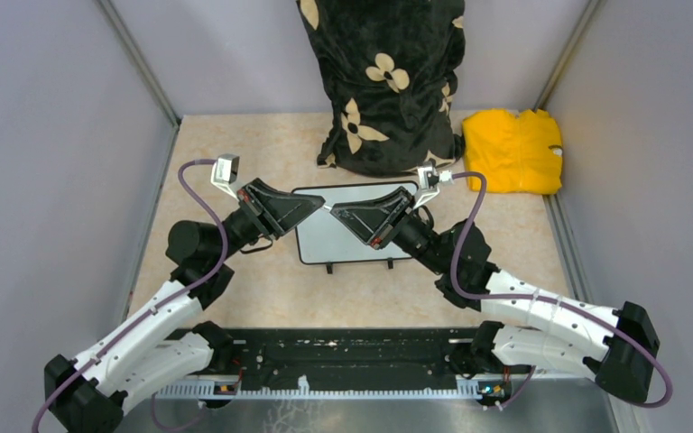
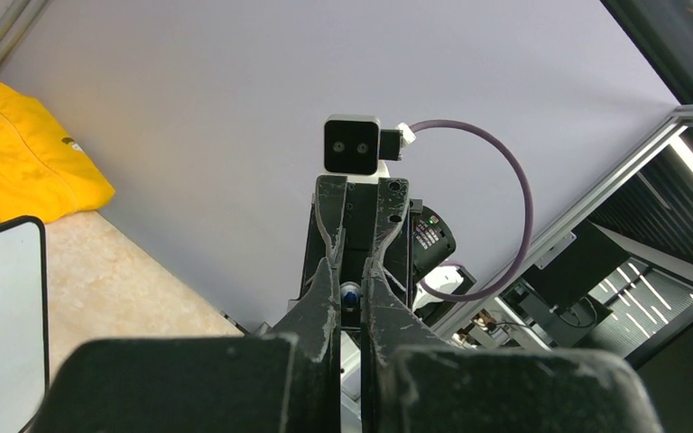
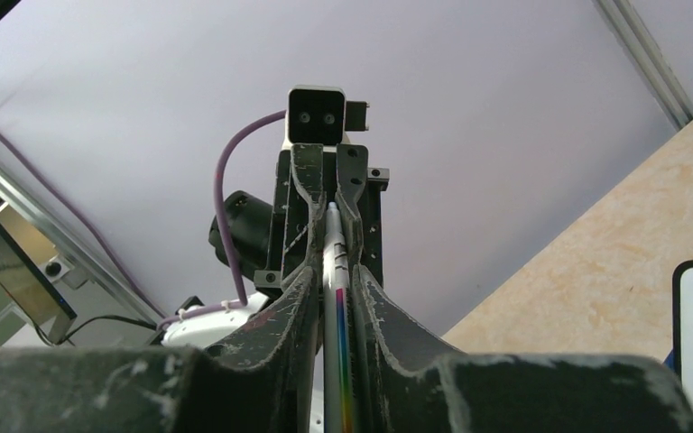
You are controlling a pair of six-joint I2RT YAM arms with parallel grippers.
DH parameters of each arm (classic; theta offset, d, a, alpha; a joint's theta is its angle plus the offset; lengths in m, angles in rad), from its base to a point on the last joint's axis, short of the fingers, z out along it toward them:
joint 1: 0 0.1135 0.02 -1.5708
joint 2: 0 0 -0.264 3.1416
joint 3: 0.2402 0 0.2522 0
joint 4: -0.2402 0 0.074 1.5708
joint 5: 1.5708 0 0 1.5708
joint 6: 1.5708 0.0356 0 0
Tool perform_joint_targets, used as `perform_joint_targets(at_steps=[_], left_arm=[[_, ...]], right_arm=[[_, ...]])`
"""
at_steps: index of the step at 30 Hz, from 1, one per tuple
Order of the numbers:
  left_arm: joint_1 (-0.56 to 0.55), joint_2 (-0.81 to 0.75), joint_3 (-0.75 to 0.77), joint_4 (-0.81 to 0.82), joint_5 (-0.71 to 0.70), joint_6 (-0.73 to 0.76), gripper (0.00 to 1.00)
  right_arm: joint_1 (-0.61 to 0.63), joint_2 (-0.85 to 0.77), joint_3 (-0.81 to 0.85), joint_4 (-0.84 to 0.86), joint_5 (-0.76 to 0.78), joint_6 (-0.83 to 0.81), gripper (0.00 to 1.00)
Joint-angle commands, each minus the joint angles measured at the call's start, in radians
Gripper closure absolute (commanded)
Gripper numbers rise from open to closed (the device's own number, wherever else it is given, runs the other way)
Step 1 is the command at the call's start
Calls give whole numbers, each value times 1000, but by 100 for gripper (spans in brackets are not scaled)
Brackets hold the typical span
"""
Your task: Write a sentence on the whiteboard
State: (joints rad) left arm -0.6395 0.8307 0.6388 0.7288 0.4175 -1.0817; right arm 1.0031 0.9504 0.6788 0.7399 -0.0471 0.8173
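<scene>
- The whiteboard (image 1: 332,245) lies flat on the table (image 1: 253,293), in the middle between the two arms, with its small black feet toward the robot. I see no writing on the part that shows.
- Both arms meet high above the whiteboard, tip against tip.
- The right gripper (image 1: 337,214) is clamped on a white marker (image 3: 335,298) with a coloured stripe. The marker lies along its fingers.
- The left gripper (image 1: 319,206) is pressed together on the blue end of the same marker. Probably this is the cap, but I cannot tell for sure.
- I judge the step to be shifting the grip on the marker, so the writing has not begun.
- The marker is light, stiff and smooth, so it can slip or turn in the fingers. It is better to hold it near the middle of the body, firmly.
- The whiteboard is thin, light and slippery on the table. It may slide under the pressure of writing, so the free arm should press on its frame.
- A yellow cloth (image 1: 512,150) and a dark flowered cloth (image 1: 388,81) lie behind, apart from the whiteboard.
</scene>
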Motion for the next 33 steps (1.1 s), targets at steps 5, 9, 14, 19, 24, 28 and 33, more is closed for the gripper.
perform_joint_targets(at_steps=[5, 9, 14, 19, 24, 28, 33], left_arm=[[-6, -8, -8, -16, -32, 23, 100], [-5, -7, -14, -16, -28, 22, 100], [-6, -7, -31, -12, -24, 17, 100], [-7, -18, -44, -17, -28, 28, 70], [-8, -65, -51, -93, -71, 76, 27], [-7, -131, -67, -179, -153, 156, 17], [-7, -225, -3, -446, -231, 396, 12]], right_arm=[[-3, -5, 23, 82, -17, 20, 89], [-3, -10, 16, 95, -3, 21, 92], [-4, -9, 11, 113, 2, 20, 100], [-3, -21, 19, 75, -3, -2, 100], [-4, -88, 39, -97, 41, -76, 100], [-3, -161, 85, -348, 122, -172, 100], [-3, -207, 196, -760, 253, -307, 100]])
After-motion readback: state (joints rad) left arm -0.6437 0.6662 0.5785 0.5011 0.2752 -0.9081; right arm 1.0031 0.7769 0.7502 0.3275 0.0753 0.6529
